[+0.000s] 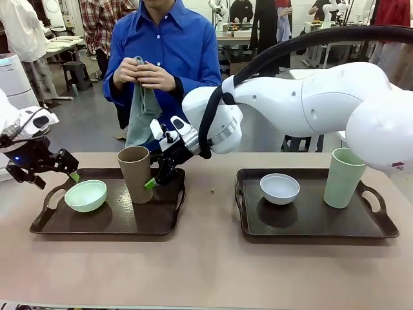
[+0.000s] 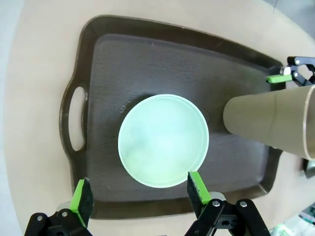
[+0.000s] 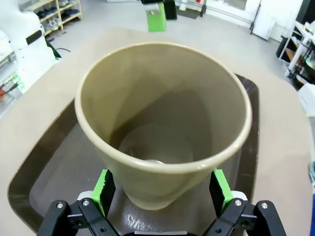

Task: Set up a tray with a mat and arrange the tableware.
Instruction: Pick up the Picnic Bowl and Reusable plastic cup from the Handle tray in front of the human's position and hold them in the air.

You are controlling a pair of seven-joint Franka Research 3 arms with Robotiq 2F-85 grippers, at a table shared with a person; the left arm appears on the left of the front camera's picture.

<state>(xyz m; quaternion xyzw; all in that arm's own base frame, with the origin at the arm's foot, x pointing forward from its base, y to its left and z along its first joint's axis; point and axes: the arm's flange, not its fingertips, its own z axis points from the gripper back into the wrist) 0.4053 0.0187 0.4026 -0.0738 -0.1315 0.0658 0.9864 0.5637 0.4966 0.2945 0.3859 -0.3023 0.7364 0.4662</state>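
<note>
The brown cup stands upright on the left tray. My right gripper reaches across and straddles its lower part; in the right wrist view the cup sits between the open green pads, with small gaps at either side. The mint green bowl rests on the same tray's left half. My left gripper hangs open over the bowl's rim on the tray's edge side, holding nothing. The white bowl and pale green cup stand on the right tray.
Across the table a person holds a grey-green cloth in both hands, above the left tray's far side. Bare tabletop lies between the two trays and along the near edge. My right arm spans the air over the right tray.
</note>
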